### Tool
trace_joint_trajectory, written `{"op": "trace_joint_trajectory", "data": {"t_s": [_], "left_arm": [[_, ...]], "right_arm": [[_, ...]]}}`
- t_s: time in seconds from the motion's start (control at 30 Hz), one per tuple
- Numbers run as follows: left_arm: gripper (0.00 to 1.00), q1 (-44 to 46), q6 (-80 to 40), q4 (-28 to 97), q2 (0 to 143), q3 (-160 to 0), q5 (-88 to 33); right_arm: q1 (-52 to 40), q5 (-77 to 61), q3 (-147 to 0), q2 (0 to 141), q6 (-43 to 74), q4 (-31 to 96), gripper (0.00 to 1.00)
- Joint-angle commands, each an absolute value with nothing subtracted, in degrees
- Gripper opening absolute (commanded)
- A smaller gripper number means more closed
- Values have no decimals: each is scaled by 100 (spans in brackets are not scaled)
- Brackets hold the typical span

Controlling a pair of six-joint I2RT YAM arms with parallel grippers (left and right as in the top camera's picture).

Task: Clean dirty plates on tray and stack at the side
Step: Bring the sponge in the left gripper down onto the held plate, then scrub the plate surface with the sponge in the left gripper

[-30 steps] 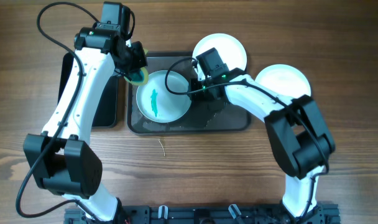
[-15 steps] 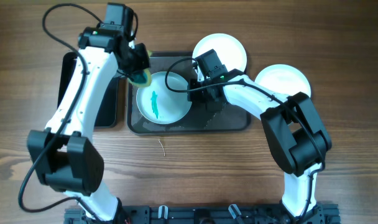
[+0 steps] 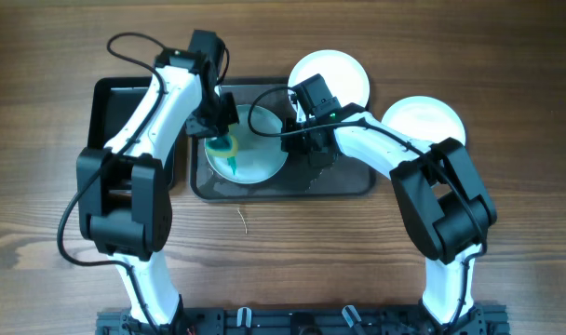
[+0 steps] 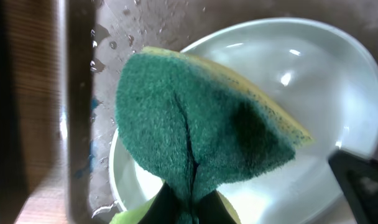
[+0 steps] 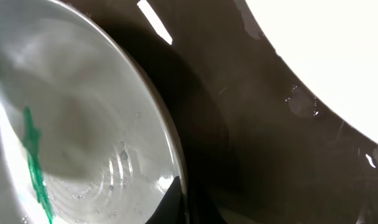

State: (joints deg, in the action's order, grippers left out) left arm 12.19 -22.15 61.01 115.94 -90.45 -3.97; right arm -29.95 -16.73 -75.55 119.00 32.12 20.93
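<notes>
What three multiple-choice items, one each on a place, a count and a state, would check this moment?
1. Where is the sponge? A in the small black tray; B on the bare table; C over the smeared plate on the grey tray.
2. How many plates show from overhead? A two; B three; C four.
3. What is the left gripper doing? A shut on the sponge; B open and empty; C shut on a plate.

Answers:
1 C: the overhead view shows it above that plate.
2 B: the smeared one plus two white plates.
3 A: the left wrist view shows the sponge pinched and folded between its fingers.
</notes>
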Motion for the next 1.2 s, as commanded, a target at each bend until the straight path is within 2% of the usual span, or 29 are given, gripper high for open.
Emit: {"op": "trace_joint_trajectory", "data": {"t_s": [0.0, 0.17, 0.33, 0.43, 0.53, 0.67, 0.73, 1.0, 1.17], "left_arm": [[4, 1321, -2449, 5446, 11649, -8287, -657], [4, 1638, -2536, 4307, 11660, -7343, -716], [4, 1887, -2921, 3785, 11695, -6748, -801], [4, 1990, -2241, 3651, 11690, -6740, -1916], [4, 2025, -1140, 3312, 11690, -6740, -3795], [4, 2016, -1070, 3055, 11690, -6764, -4021], [4, 1997, -1201, 3041, 11690, -6831, -3651], [4, 1809, -3371, 3822, 11459, -7273, 742], [4, 1804, -3760, 3931, 11410, -7273, 2058]], "right_arm": [[-3035, -1610, -7623, 12057, 3301, 2126, 4], [-3035, -1612, -7623, 12057, 3299, 2128, 4], [-3035, -1612, -7623, 12057, 3297, 2132, 4], [-3035, -1612, -7623, 12057, 3299, 2128, 4], [-3035, -1612, -7623, 12057, 3299, 2126, 4], [-3035, -1610, -7623, 12057, 3297, 2130, 4], [-3035, -1610, -7623, 12057, 3295, 2130, 4], [-3035, -1610, -7623, 12057, 3295, 2158, 4], [-3035, -1608, -7623, 12057, 3295, 2161, 4]]}}
